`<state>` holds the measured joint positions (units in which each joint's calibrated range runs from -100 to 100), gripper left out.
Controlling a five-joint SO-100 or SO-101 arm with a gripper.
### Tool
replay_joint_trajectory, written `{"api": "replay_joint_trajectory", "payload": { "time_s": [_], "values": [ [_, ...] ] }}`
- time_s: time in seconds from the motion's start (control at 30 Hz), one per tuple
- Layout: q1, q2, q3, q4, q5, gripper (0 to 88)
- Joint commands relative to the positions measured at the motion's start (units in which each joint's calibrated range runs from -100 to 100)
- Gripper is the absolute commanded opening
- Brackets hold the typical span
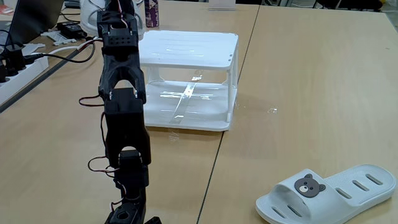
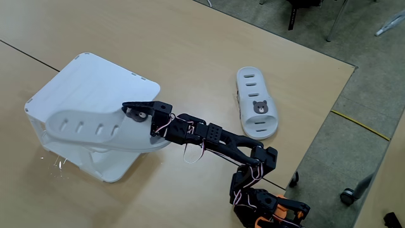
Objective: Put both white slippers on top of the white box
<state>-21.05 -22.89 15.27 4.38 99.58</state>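
1. Between the jaws of the pincer [image 2: 147,121], in a fixed view from above, sits the strap end of one white slipper [image 2: 95,130]; the jaws are closed on it at the badge end, and the slipper juts out level over the white box [image 2: 82,76].
2. Held slipper: it keeps its shape while carried by one end, so I judge it light and fairly stiff rubber, with little sag. Its sole hangs over the top, and whether it touches cannot be told.
3. White box: it stands upright on the tabletop [image 1: 311,81], its flat top [image 1: 186,45] bare in the lower fixed view and wide enough for the pair.
4. Second slipper [image 2: 256,102]: it lies sole-down on the tabletop, well apart from the box, bear badge [image 1: 309,185] up.
5. Handling judgement: smooth rubber may slip; the raised strap edge offers the surest hold. The thin-legged box looks light and could shift if pushed.
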Motion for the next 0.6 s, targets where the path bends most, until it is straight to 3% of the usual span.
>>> {"api": "replay_joint_trajectory", "payload": {
  "time_s": [0.0,0.27,0.57],
  "values": [
    [0.8,-0.6,-7.3,-0.2,0.4,0.7],
    [7.7,19.1,-25.8,-0.3,0.4,0.7],
    [7.7,44.8,-56.6,-0.1,0.4,0.7]
  ]
}}
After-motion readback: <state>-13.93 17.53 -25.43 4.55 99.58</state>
